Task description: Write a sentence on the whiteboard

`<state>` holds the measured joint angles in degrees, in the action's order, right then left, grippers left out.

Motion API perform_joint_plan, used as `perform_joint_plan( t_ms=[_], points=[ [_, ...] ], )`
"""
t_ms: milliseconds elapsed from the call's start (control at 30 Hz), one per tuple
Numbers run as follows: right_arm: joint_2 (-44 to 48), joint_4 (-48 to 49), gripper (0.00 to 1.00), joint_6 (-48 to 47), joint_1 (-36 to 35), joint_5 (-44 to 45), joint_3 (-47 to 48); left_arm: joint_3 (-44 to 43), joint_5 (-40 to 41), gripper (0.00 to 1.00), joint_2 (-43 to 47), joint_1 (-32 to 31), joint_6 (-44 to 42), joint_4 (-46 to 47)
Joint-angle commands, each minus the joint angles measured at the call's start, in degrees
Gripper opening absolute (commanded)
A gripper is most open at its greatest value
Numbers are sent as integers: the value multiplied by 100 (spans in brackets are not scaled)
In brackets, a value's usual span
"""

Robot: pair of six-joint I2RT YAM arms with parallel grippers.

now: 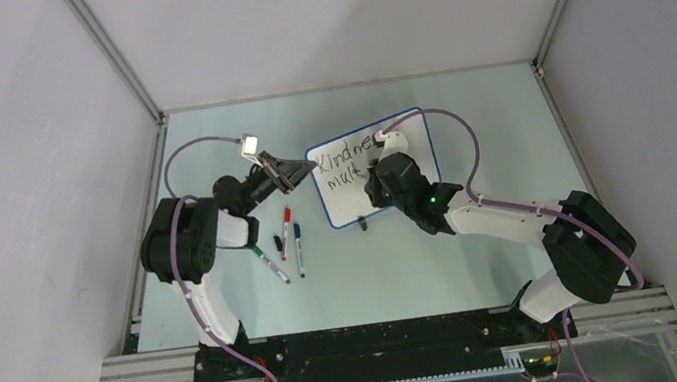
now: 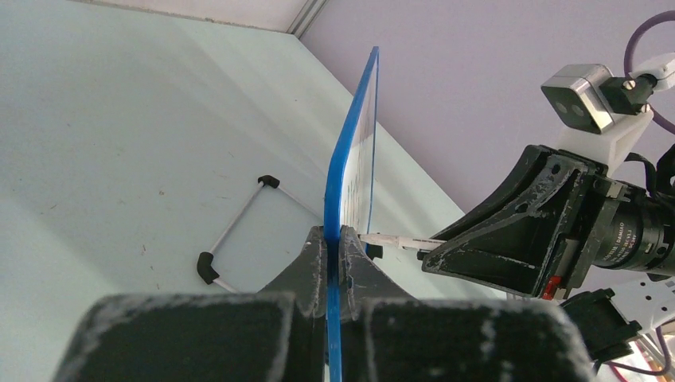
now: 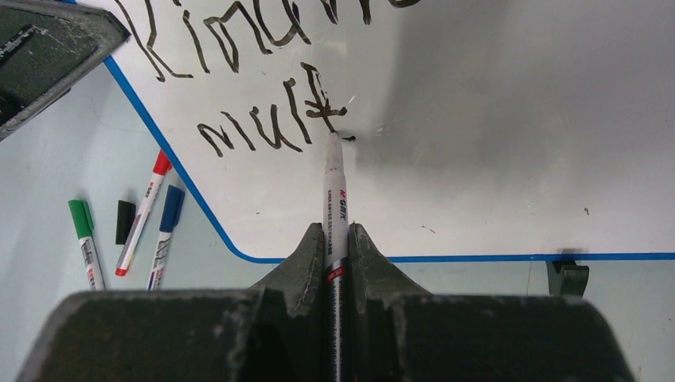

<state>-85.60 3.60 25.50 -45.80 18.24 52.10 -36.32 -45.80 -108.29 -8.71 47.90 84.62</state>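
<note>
The whiteboard (image 1: 348, 205) stands tilted mid-table, blue-rimmed. It bears black words: "Kindne" (image 1: 342, 154) above "mult" (image 1: 345, 177); the rest is hidden by my right arm. My left gripper (image 1: 308, 168) is shut on the board's left rim (image 2: 334, 239). My right gripper (image 1: 373, 171) is shut on a white marker (image 3: 334, 191). The marker's tip (image 3: 333, 137) touches the board just right of "mult" (image 3: 271, 119), below "Kind" (image 3: 231, 36). The marker also shows in the left wrist view (image 2: 394, 240).
Left of the board lie a red marker (image 1: 285, 231), a blue marker (image 1: 299, 249), a green marker (image 1: 270, 263) and a black cap (image 1: 278, 242). The board's wire stand (image 2: 231, 231) reaches behind it. A black foot (image 3: 567, 277) sits at its lower edge. Walls enclose the table.
</note>
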Motion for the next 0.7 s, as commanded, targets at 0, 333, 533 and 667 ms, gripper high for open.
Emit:
perform_joint_plan(
  t_ms=[0,333,533,667],
  points=[
    [40,-212,0,126,1,201,151,19,-26,0,256,36,-237,323],
    [67,-313,0,222,36,248,152,20,-29,0,256,32,-237,319],
    [107,-333,0,339,111,300,151,28,-41,0,269,36,-237,319],
    [302,11,0,197,68,286,-69,28,-32,0,267,36,-245,319]
  ],
)
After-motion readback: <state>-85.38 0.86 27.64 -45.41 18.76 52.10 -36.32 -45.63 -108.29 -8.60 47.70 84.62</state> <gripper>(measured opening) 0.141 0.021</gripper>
